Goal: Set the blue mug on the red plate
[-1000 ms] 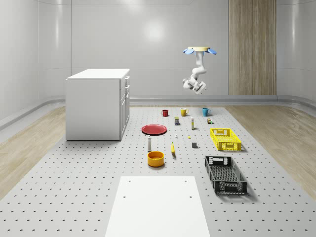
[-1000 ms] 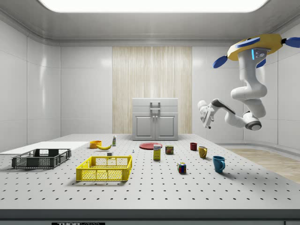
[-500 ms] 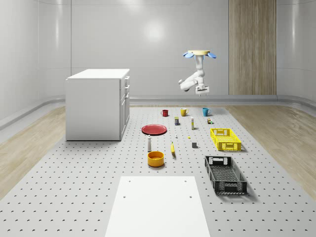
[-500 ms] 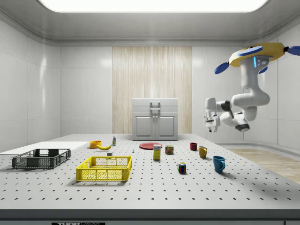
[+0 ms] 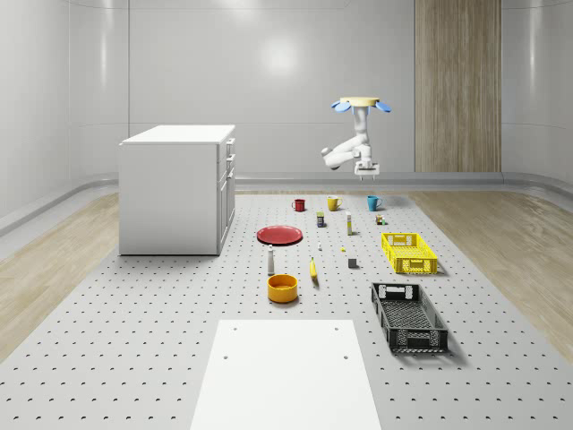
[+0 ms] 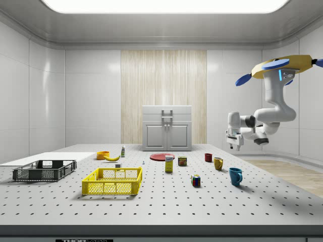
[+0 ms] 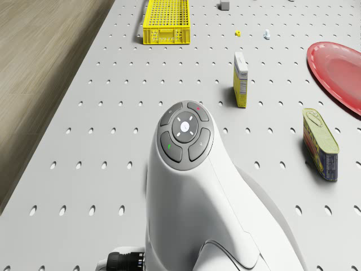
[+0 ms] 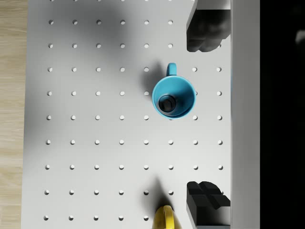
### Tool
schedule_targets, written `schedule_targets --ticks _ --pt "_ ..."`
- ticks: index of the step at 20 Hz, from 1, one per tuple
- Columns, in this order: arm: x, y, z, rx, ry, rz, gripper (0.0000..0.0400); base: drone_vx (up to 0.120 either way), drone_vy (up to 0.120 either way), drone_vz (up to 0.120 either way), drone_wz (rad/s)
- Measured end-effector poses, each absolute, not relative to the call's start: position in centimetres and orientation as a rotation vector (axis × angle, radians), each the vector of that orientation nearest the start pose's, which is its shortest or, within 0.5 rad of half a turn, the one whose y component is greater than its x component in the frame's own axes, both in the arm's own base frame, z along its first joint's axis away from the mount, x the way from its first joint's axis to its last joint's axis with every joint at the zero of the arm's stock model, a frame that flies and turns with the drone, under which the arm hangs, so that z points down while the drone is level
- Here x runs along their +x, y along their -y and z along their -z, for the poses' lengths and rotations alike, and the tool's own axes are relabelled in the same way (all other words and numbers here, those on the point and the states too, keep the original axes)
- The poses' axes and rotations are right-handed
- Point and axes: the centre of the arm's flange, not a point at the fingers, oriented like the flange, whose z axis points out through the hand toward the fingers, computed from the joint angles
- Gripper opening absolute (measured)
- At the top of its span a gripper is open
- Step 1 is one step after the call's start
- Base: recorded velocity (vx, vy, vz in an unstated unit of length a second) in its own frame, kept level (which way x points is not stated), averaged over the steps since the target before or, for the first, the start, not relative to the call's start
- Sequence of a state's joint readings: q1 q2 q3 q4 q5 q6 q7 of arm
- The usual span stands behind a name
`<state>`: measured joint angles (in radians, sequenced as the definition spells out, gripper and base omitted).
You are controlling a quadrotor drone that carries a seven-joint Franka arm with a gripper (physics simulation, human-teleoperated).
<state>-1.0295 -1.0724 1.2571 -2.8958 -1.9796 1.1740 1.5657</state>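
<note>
Hovering high over the table's (image 5: 134, 340) far end near the wood floor, drone (image 6: 282, 68) up, gripper (image 6: 234, 144) pointing down with jaws wide right above the mug (image 8: 173, 97), upright on bare table, plate (image 5: 279, 235) well apart.
</note>
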Motion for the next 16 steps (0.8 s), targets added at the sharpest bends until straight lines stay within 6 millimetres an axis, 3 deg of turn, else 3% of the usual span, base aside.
schedule_targets --ticks 13,16 --pt "30.68 0.00 -49.08 0.002 0.003 -0.784 0.0400 -0.012 0.012 -0.120 0.000" --pt "30.68 0.01 -49.08 0.002 0.003 -0.784 0.0400 0.093 0.000 -0.120 0.000"
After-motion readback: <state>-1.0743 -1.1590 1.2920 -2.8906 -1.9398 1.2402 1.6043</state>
